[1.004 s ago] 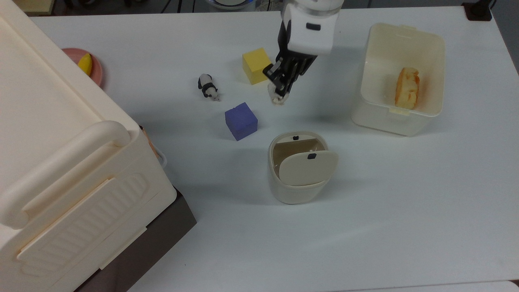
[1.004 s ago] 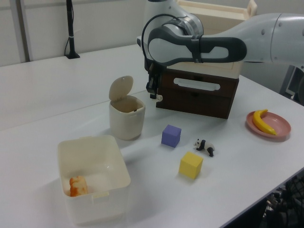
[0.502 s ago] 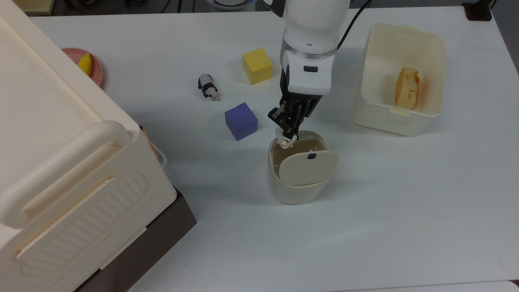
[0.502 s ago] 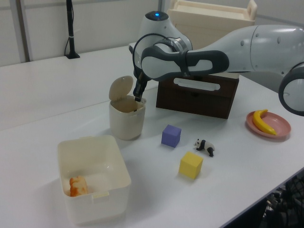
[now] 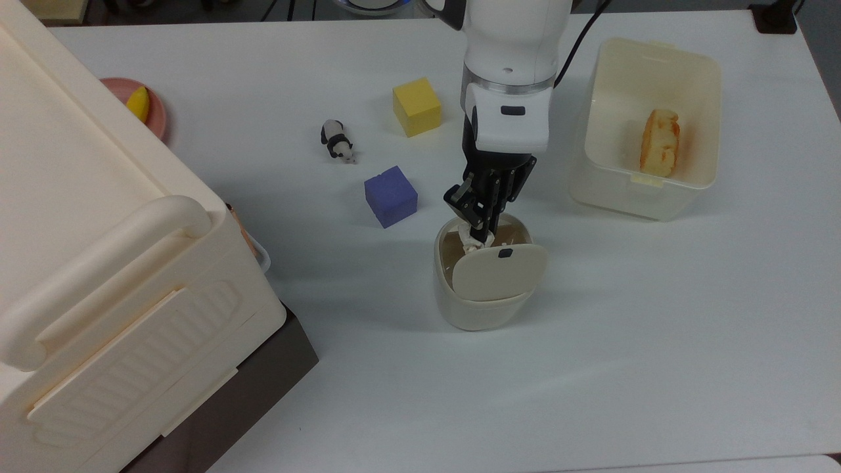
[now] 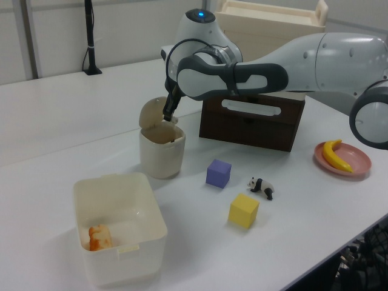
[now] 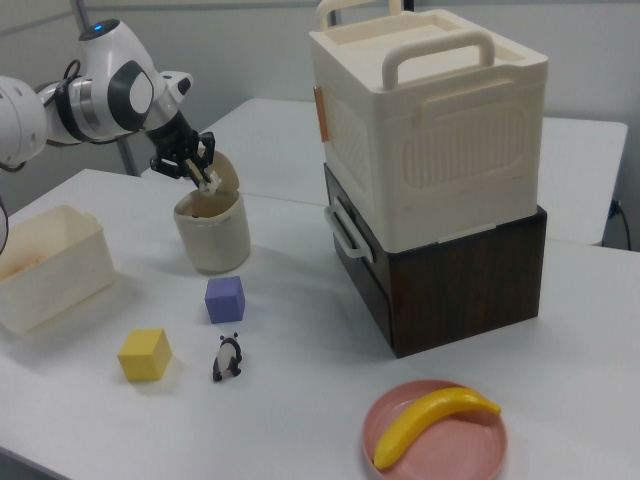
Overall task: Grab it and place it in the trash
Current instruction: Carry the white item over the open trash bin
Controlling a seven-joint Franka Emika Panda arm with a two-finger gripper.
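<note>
The gripper (image 5: 481, 231) is seen above the open mouth of the trash (image 5: 483, 309), with its two black fingers drawn close together and pinched on the tissue wad (image 5: 471, 240). In the top view the wad is seen at the fingertips, over the bin's opening and just beyond the edge of the tilted flap lid (image 5: 498, 270). In the right view the gripper (image 7: 206, 181) is held just above the bin's rim (image 7: 212, 207), with the pale wad (image 7: 210, 184) between the fingers. In the left view the gripper (image 6: 167, 115) is placed between the raised lid (image 6: 152, 111) and the far rim of the trash (image 6: 162, 151); whether the wad touches the lid or the rim cannot be told.

A small black rectangle is carried on the flap lid. No readable writing, brand or label is seen on any object.

On the white table (image 5: 657, 341), a purple cube (image 5: 390, 196) is found just to the top view's left of the bin, with a yellow cube (image 5: 416, 106) and a panda figurine (image 5: 338, 140) farther back. A rectangular cream tub (image 5: 647, 125) holding a piece of bread (image 5: 660, 142) is set at the top view's right. A large cream box (image 7: 430, 120) is stacked on a dark brown case (image 7: 450, 275), and a banana (image 7: 432, 420) is laid on a pink plate (image 7: 435, 445) in the right view's near foreground.
</note>
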